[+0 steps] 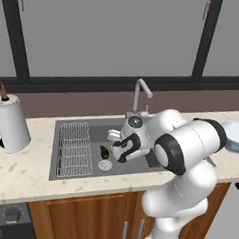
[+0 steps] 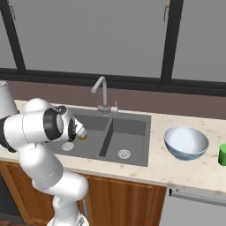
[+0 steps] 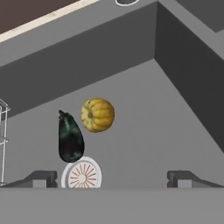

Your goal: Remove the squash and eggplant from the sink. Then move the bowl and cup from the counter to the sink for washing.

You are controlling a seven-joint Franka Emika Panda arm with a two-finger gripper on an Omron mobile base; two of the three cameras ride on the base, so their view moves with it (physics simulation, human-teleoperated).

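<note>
No readable text, label, brand, number or sign appeared anywhere in these views.

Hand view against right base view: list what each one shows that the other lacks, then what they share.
Hand view alone: the eggplant lying beside the squash on the basin floor. Right base view alone: the bowl and the cup on the counter, plus the faucet. Both: the sink, the squash and the gripper.
</note>
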